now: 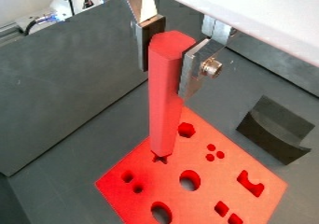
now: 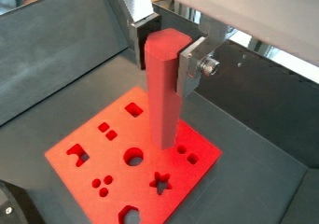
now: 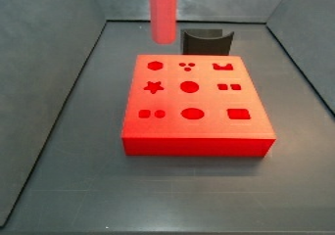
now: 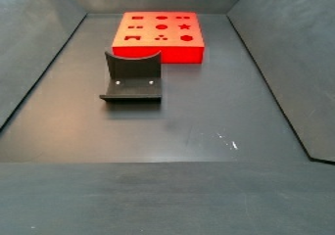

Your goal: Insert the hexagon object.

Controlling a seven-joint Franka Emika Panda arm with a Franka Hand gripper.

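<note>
Wrist view, end effector (image 1: 169,58) gripping hexagon object (image 1: 163,102), fixture (image 1: 277,127) aside

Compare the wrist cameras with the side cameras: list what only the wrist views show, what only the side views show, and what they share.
Only the wrist views show the claw, shut on the upright hexagon object, and its silver fingers. Only a side view shows the whole red block on the floor, standing apart from the dark fixture, with no claw in sight. Shared: the red block with its shaped holes, and, in a side view, the hexagon object's lower part hanging above the block's far edge.
</note>
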